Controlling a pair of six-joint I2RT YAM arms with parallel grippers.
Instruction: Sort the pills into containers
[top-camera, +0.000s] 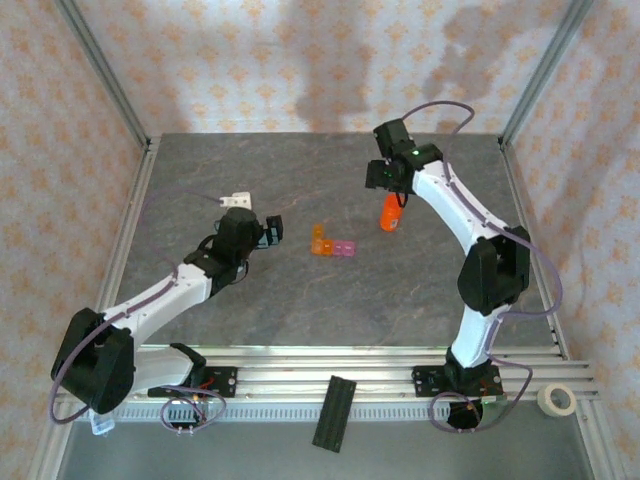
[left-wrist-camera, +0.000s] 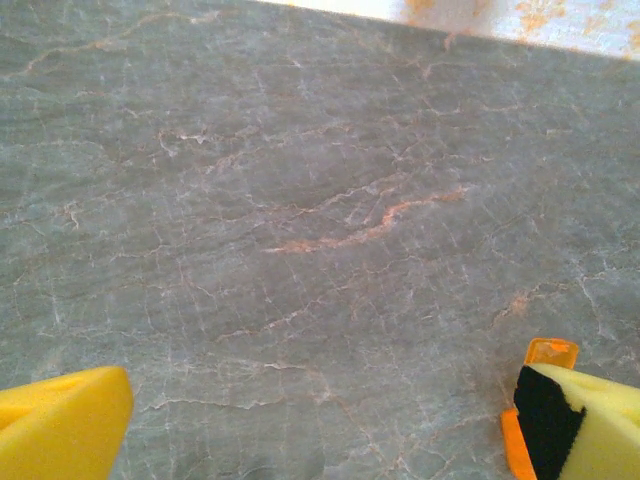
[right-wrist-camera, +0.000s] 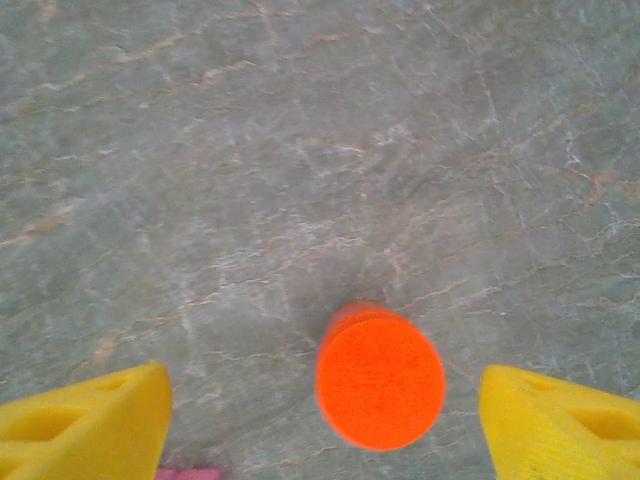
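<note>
The right gripper (right-wrist-camera: 320, 428) stood wide open and empty, its fingers still above the upright orange cylindrical plastic bottle (right-wrist-camera: 380, 380). The left gripper (left-wrist-camera: 320, 430) was likewise wide open and empty, just beside the low strip of translucent orange and pink plastic cells (top-camera: 333, 245) at the middle of the grey stone-patterned bench (top-camera: 400, 300). The pills were too small to resolve. The strip was judged light, stiff, smooth and likely to slide, so it is best pinched across its narrow width.

No legible text, label, brand name, number or sign can be read on any surface in the three views.
</note>
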